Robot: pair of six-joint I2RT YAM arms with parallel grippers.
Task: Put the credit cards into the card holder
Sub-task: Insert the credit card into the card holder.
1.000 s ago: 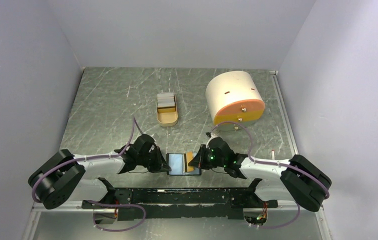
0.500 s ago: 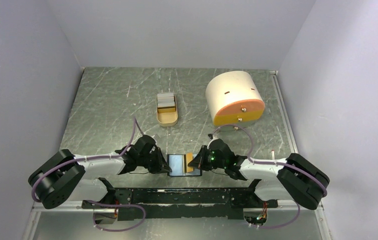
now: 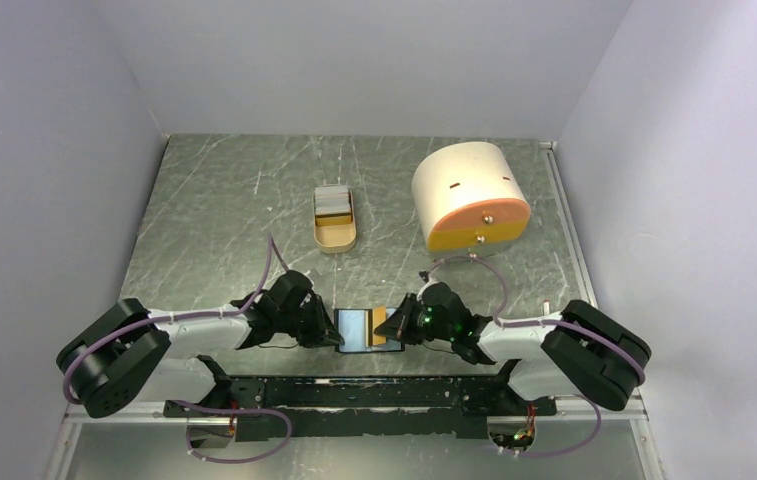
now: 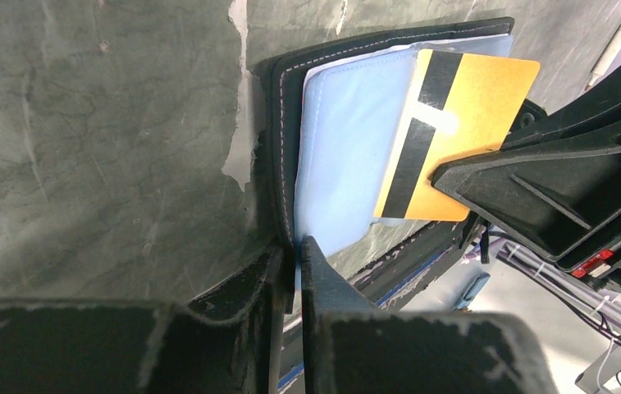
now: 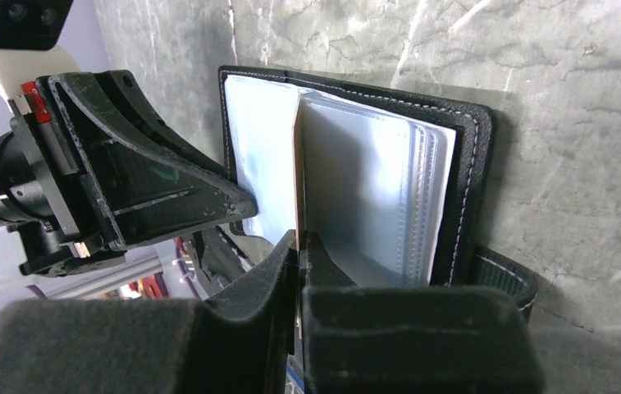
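Note:
The black card holder lies open at the table's near edge, its blue-grey pockets up; it also shows in the left wrist view and the right wrist view. My left gripper is shut on the holder's left flap. My right gripper is shut on a yellow-orange credit card with a black stripe. The card stands on edge against the holder's pockets. More whitish credit cards lie in the tan tray.
A big cream-and-orange cylinder stands at the back right. The two grippers face each other across the holder, close together. The black base rail runs just below the holder.
The right gripper has turned slightly, staying in about the same place. The left gripper and the holder have not moved.

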